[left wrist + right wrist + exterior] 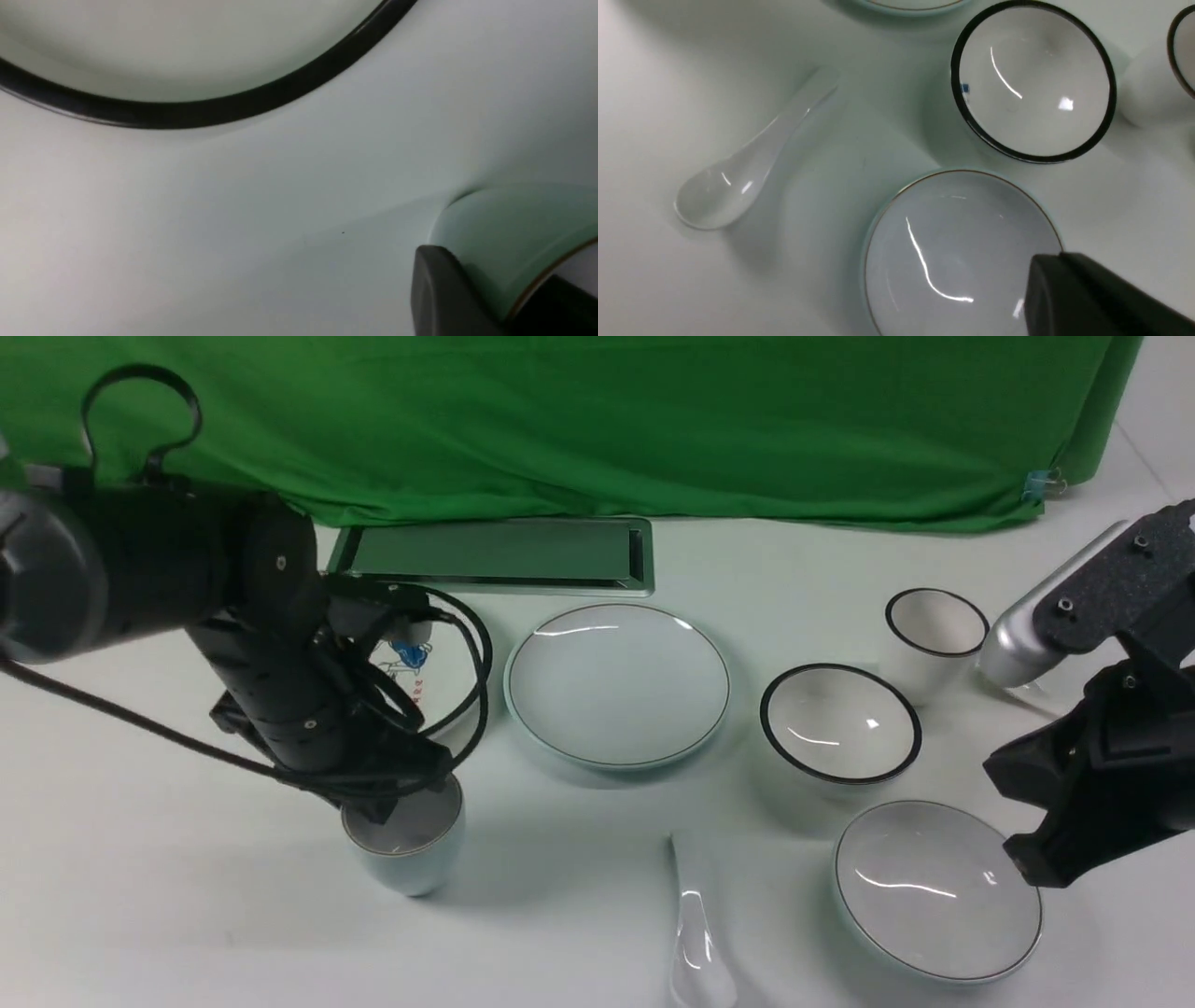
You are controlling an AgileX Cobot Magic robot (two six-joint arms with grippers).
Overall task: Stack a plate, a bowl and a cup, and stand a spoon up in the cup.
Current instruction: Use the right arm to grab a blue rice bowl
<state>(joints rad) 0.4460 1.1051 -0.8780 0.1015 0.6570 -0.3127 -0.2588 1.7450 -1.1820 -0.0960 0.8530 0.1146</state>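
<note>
Front view: nothing stacked yet. Your left gripper (385, 810) pinches the cup (411, 873) by its rim, 8 o'clock of the plate (616, 686); right gripper (1027, 866) closed, empty.

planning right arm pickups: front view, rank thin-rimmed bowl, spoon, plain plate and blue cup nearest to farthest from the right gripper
1. thin-rimmed bowl, right beside the right gripper
2. spoon, near edge, centre
3. plain plate, centre, farther back
4. blue cup, far left
</note>
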